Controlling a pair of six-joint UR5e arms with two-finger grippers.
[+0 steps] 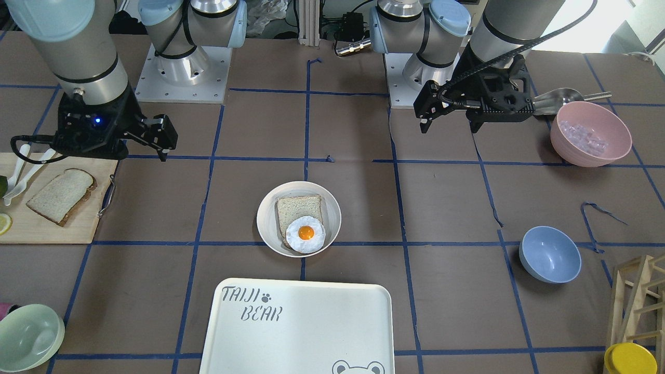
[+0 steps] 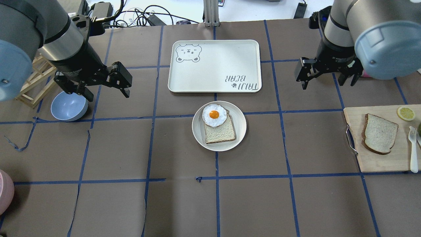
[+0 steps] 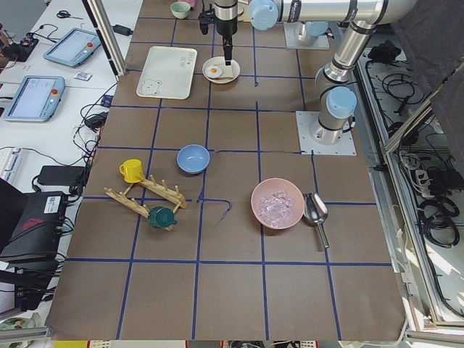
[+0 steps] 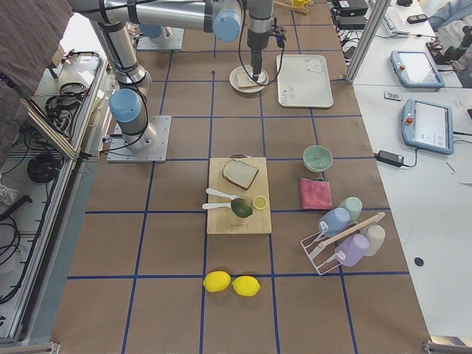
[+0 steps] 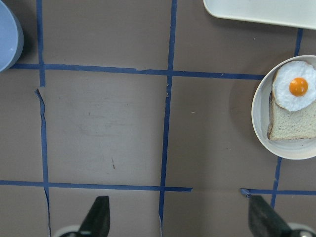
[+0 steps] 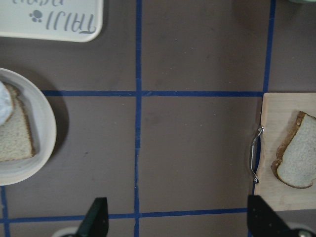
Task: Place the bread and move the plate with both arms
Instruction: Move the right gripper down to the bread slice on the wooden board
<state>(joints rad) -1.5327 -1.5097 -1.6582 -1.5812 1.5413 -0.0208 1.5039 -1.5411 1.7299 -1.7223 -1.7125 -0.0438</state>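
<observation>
The bread [image 2: 379, 133], domed with a dark crust, lies on a wooden cutting board [image 2: 378, 163] at my right; it also shows in the front view [image 1: 61, 196] and the right wrist view [image 6: 297, 158]. The round off-white plate [image 2: 241, 126] sits mid-table and holds a squarer slice topped with a fried egg [image 2: 214, 115]. The plate also shows in the left wrist view [image 5: 259, 106]. My left gripper [image 2: 108, 97] hovers open and empty left of the plate, above the table. My right gripper [image 2: 328, 85] hovers open and empty, beyond the board's far left corner.
The white "TAIJI BEAR" tray [image 2: 213, 65] lies just beyond the plate. A blue bowl [image 2: 69, 106] sits under my left arm, beside a wooden rack [image 2: 36, 75]. A lemon slice [image 2: 405, 113] and a white fork [image 2: 413, 148] share the board. A pink bowl [image 1: 590, 134] holds ice.
</observation>
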